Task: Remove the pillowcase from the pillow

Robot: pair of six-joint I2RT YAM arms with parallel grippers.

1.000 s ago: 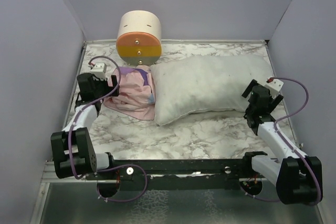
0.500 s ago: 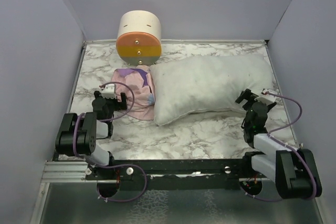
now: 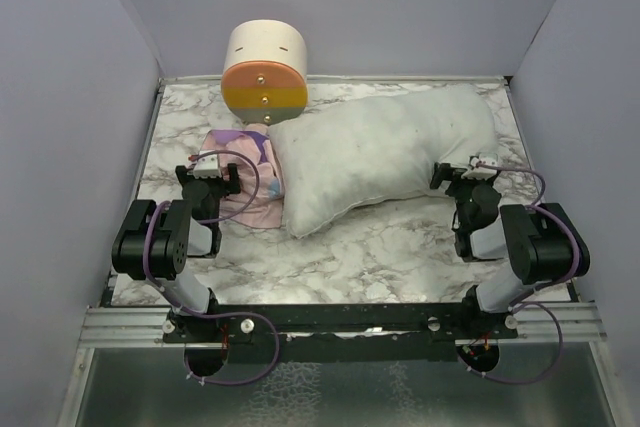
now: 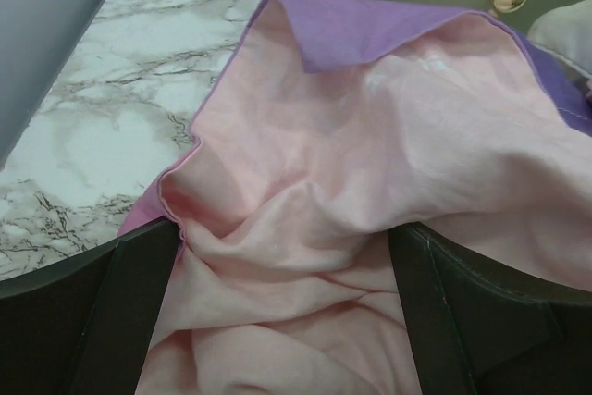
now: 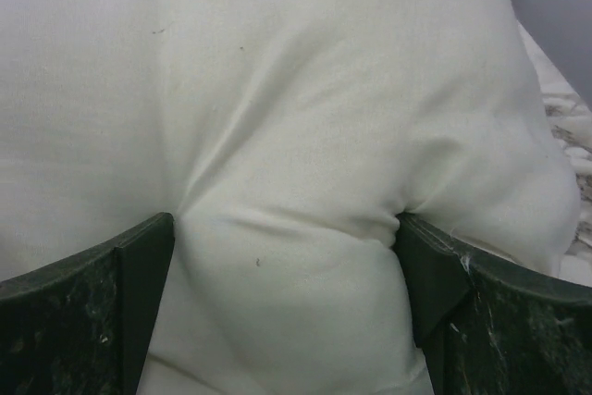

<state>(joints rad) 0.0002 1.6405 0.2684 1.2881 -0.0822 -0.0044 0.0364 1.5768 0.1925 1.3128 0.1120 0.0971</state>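
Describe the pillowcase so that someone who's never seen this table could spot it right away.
Start at the round cream-and-orange drawer unit at the back of the marble table. Just in front of it, left of the big off-white pillow, lies the pillowcase, with the left gripper at its near edge. It is the only thin, crumpled fabric there: purple outside, pale pink inside.

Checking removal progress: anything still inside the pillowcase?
The pillowcase lies collapsed left of the pillow, which looks fully out. Its pale pink lining shows, bunched below the open left hand; deeper folds are hidden.
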